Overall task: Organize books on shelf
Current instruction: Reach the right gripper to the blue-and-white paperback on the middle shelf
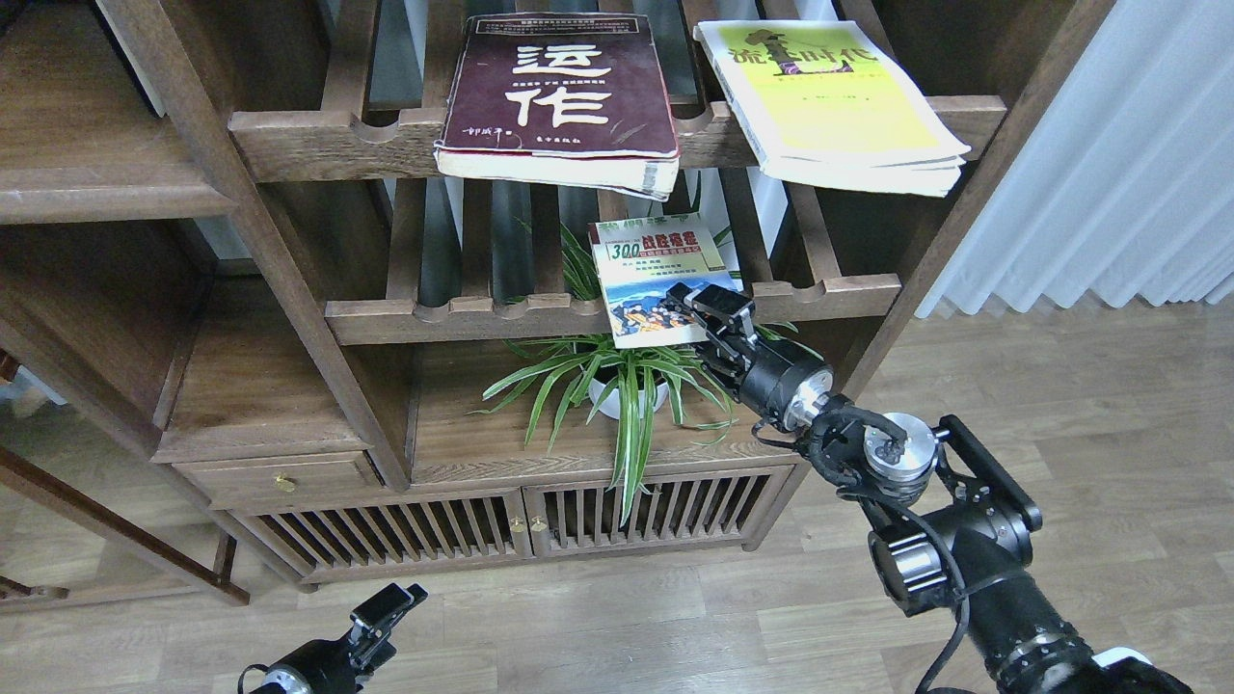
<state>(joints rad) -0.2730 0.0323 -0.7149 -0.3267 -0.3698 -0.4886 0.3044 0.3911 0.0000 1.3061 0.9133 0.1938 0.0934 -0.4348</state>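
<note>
One right gripper (709,306) at white book's (656,280) corner.

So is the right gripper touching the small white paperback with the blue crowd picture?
Cannot tell: in the head view the right gripper overlaps the small white paperback's near corner, contact unclear.

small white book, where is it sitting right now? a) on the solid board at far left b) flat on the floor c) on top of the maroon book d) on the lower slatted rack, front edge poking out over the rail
d: the small white book lies on the lower slatted rack, its front edge jutting past the notched rail, above the potted plant, with the right gripper at its near right corner.
</note>
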